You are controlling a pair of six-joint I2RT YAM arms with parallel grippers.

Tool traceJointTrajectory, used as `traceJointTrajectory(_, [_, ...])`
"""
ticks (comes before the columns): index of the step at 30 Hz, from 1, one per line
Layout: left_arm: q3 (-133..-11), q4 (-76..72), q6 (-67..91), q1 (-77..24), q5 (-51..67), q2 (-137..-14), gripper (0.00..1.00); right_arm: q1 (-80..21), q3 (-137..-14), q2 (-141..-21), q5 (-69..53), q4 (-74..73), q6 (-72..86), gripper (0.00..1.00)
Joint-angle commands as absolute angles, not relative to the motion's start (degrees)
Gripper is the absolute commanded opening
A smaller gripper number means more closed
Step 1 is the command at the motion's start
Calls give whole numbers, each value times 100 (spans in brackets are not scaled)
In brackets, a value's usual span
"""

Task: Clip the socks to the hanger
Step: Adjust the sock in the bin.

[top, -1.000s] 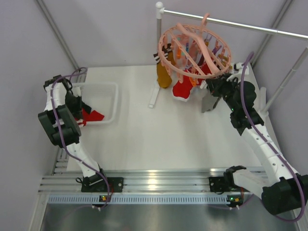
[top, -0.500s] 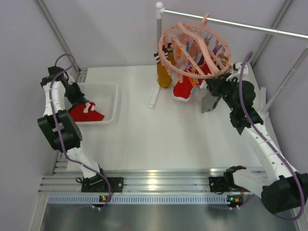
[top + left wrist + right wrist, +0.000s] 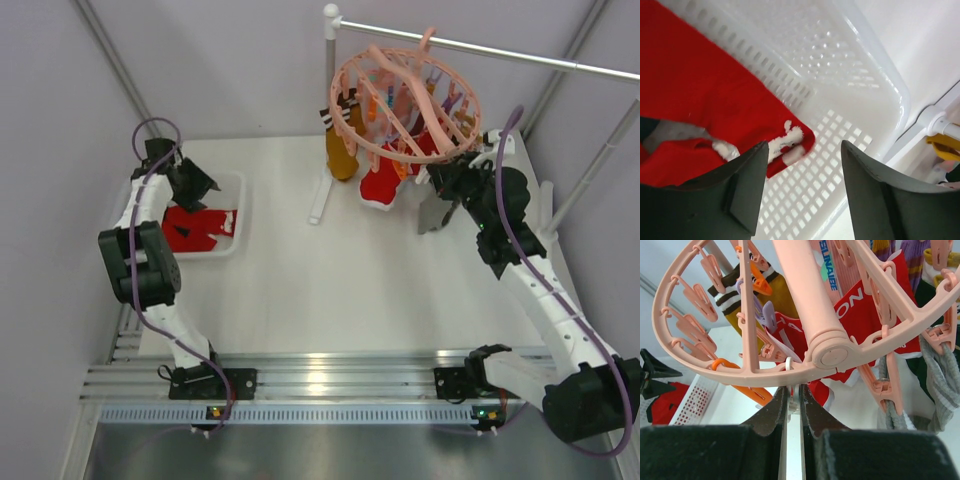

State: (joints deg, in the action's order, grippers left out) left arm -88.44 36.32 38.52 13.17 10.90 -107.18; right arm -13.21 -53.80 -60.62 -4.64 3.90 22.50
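The salmon-pink hanger (image 3: pixel 375 150) hangs from the rail at the back right. Red (image 3: pixel 380 188), yellow-brown (image 3: pixel 342 150) and grey (image 3: pixel 433 215) socks are clipped to it. My right gripper (image 3: pixel 445 185) sits just under the near rim of the hanger (image 3: pixel 765 374), shut on a small white clip (image 3: pixel 799 401) that dangles from the ring. My left gripper (image 3: pixel 190 180) hovers open over the white basket (image 3: pixel 240 200). Between its fingers (image 3: pixel 745 190) the white-patched tip of a red sock (image 3: pixel 705 100) shows over the mesh. The sock lies loose in the basket below it, beside more red fabric (image 3: pixel 200 228).
The rail's white stand (image 3: pixel 322 195) rises just left of the hanger, its foot on the table. Grey frame poles slant up at both back corners. An orange clip (image 3: pixel 747 392) hangs from the ring next to my right fingers.
My left gripper rose and swung toward the back of the basket, then opened; the red sock it held now lies in the basket. The right arm has not moved.
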Motion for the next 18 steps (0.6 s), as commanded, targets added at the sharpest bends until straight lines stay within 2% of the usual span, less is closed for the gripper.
traceJointTrajectory(1, [-8702, 2253, 3879, 1362, 1221, -10574, 65, -1257, -5678, -6126, -466, 369, 2153, 0])
traceJointTrajectory(4, [-8543, 1725, 2413, 1397, 1703, -10196, 66, -1257, -5713, -6126, -483, 343, 2109, 0])
traceJointTrajectory(5, [-8604, 1697, 1930, 1432, 2401, -10082, 67, -1257, -5713, -6126, -501, 343, 2101, 0])
traceJointTrajectory(7, [-8736, 1775, 261, 1607, 3335, -10028, 78, -1257, -5713, -6126, -527, 334, 2092, 0])
traceJointTrajectory(9, [-9007, 2309, -1561, 1670, 4004, -10072, 82, -1257, -5722, -6135, -562, 334, 2092, 0])
traceJointTrajectory(12, [-9325, 3215, -3629, 1731, 4780, -10291, 80, -1257, -5748, -6144, -624, 325, 2057, 0])
traceJointTrajectory(14, [-9447, 3575, -4469, 1828, 5262, -10484, 79, -1266, -5774, -6152, -641, 316, 2048, 0])
traceJointTrajectory(15, [-9544, 4378, -5657, 1854, 5587, -10581, 79, -1257, -5809, -6170, -659, 299, 2030, 0])
traceJointTrajectory(17, [-9946, 5216, -6727, 1846, 5748, -10967, 79, -1257, -5836, -6196, -668, 264, 1987, 0])
traceJointTrajectory(18, [-10158, 6195, -7951, 1846, 5748, -11134, 79, -1257, -5888, -6231, -659, 238, 1960, 0])
